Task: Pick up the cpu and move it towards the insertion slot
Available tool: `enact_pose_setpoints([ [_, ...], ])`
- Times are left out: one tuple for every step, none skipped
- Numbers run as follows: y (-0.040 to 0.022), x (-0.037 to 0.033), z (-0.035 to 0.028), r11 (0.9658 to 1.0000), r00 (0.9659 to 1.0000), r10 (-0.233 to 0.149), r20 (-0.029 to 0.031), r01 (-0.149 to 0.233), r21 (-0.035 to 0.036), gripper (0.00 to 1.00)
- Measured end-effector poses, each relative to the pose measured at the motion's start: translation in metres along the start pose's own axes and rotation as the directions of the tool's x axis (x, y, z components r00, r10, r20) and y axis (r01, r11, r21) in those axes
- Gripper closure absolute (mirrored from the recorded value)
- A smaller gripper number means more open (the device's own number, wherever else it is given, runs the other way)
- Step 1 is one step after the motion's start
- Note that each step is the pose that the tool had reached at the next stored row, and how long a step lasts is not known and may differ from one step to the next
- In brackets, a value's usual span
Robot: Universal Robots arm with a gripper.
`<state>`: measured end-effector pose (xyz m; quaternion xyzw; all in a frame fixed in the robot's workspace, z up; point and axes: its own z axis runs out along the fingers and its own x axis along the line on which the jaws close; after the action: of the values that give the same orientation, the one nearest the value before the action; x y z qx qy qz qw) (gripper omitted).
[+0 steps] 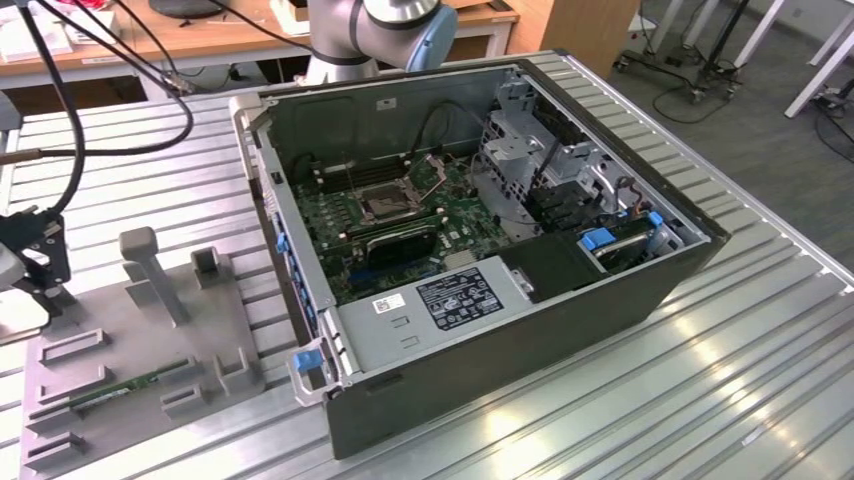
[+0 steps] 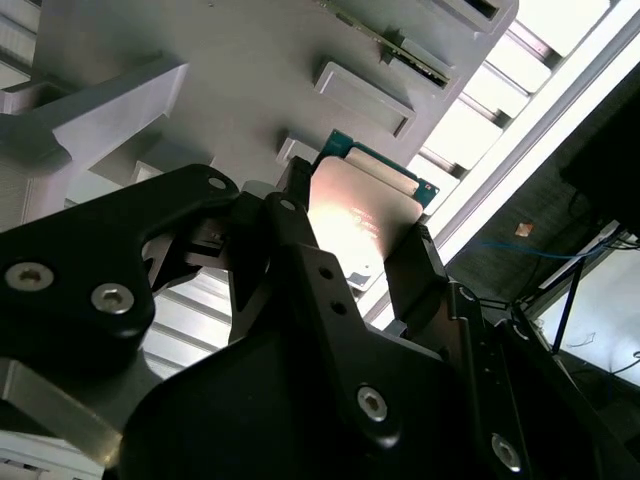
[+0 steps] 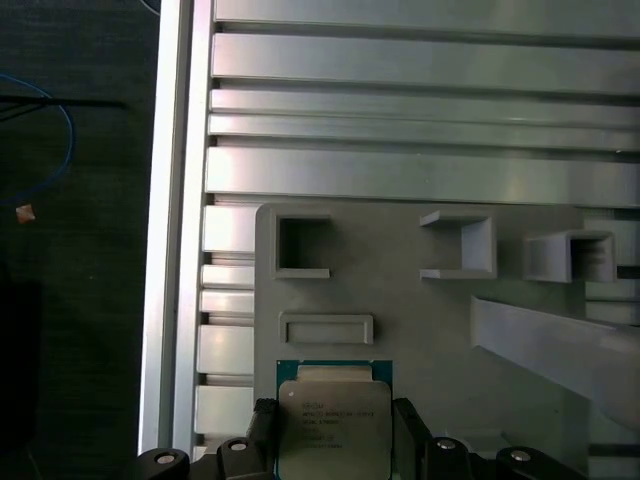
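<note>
CPU (image 3: 333,415), pale silver face with green rim, sits clamped in the tool (image 3: 333,438).

Cpu (image 3: 333,420): silver-faced square chip, clamped in tool (image 3: 333,438). Insertion slot (image 1: 380,203): silver-framed socket, 11 o'clock in exterior view.

The cpu (image 2: 362,210) is gleaming, smooth metal, between matt black fingers (image 2: 308,268). Beneath, the grey tray (image 3: 430,330) is looking matt plastic.

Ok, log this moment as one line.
gripper: shut on cpu | cpu: over grey fixture | slot: in open case, away from gripper | progress: cpu not at slot
</note>
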<state>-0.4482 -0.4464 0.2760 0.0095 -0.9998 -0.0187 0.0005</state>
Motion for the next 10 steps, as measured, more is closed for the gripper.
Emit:
enact_pose_setpoints([
  [0.0000,0.0000,-0.0007,1.0000,1.0000,0.000,0.0000,0.000,0.0000,0.45],
  [0.0001,0.0000,-0.0014,1.0000,1.0000,0.000,0.0001,0.000,-0.0001,0.45],
  [0.0001,0.0000,-0.0020,1.0000,1.0000,0.000,0.0001,0.000,-0.0001,0.45],
  [0.0001,0.0000,-0.0026,1.0000,1.0000,0.000,0.0001,0.000,-0.0001,0.45],
  [0.0001,0.0000,-0.0031,1.0000,1.0000,0.000,0.0001,0.000,-0.0001,0.45],
  [0.0001,0.0000,-0.0034,1.0000,1.0000,0.000,0.0003,0.000,-0.0002,0.45],
  [0.0002,0.0000,-0.0037,1.0000,1.0000,0.000,0.0004,0.000,-0.0003,0.45],
  [0.0002,0.0000,-0.0040,1.0000,1.0000,0.000,0.0003,0.000,-0.0002,0.45],
  [0.0002,0.0000,-0.0043,1.0000,1.0000,0.000,0.0002,0.000,-0.0002,0.45],
  [0.0002,0.0000,-0.0044,1.0000,1.0000,0.000,0.0002,0.000,-0.0002,0.45],
])
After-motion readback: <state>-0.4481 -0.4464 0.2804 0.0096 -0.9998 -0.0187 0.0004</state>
